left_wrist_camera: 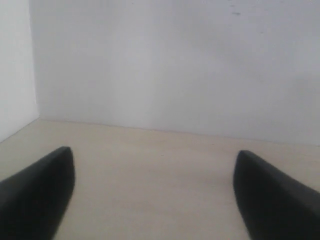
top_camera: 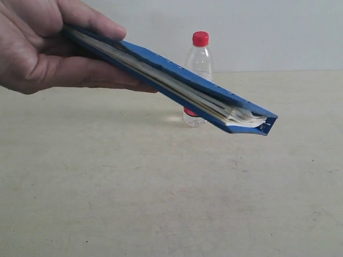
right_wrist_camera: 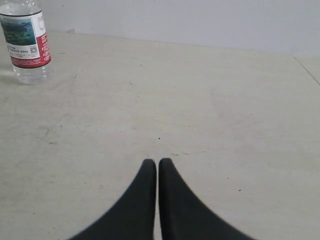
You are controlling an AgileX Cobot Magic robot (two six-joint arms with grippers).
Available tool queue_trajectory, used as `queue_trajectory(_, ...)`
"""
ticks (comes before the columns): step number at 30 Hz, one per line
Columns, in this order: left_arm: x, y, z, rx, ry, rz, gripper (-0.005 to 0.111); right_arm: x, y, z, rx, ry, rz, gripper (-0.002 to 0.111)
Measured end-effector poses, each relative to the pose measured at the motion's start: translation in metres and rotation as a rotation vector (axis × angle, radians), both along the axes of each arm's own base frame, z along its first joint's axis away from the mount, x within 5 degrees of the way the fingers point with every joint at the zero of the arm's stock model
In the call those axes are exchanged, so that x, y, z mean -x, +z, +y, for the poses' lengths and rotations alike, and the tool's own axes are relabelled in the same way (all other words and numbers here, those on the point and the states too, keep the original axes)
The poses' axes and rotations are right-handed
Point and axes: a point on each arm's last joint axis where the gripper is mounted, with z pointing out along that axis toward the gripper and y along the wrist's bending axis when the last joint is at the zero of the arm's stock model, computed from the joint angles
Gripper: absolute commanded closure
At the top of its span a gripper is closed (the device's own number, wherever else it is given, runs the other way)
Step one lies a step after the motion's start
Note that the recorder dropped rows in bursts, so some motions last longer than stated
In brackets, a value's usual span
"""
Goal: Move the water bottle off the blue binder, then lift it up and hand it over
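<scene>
bottle: small clear plastic water bottle [top_camera: 199, 64], red cap, upright on beige table [top_camera: 161, 203], off the flat bright-blue binder [top_camera: 177, 80] | binder: aloft, sloping because a person's hand [top_camera: 48, 48] grips one end (handover seemingly done) | left gripper [left_wrist_camera: 154, 152]: wide, empty | right gripper [right_wrist_camera: 157, 162]: closed, empty

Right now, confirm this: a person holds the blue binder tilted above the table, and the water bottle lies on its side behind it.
No: the water bottle stands upright, as the exterior view shows. A person does hold the blue binder tilted above the table.
</scene>
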Motion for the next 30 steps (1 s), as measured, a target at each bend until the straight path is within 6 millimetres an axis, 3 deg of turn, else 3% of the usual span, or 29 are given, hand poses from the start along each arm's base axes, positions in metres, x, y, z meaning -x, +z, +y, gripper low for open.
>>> queue_trajectory(4,0.005,-0.002,-0.013,0.029,-0.146,-0.075,0.102,0.000,0.000,0.000,0.000,0.000,0.000,0.108)
queue_trajectory(13,0.007,0.000,-0.022,0.095,-0.245,-0.101,0.102,0.000,0.000,0.000,0.000,0.000,0.000,0.108)
queue_trajectory(24,0.013,0.003,-0.046,0.079,-0.520,-0.132,0.102,0.000,0.000,0.000,0.000,0.000,0.000,0.108)
queue_trajectory(27,0.013,0.003,-0.045,0.079,-0.508,-0.131,0.102,0.000,0.000,0.000,0.000,0.000,0.000,0.108)
queue_trajectory(30,0.009,0.001,-0.032,0.087,-0.368,-0.115,0.102,0.000,0.000,0.000,0.000,0.000,0.000,0.108)
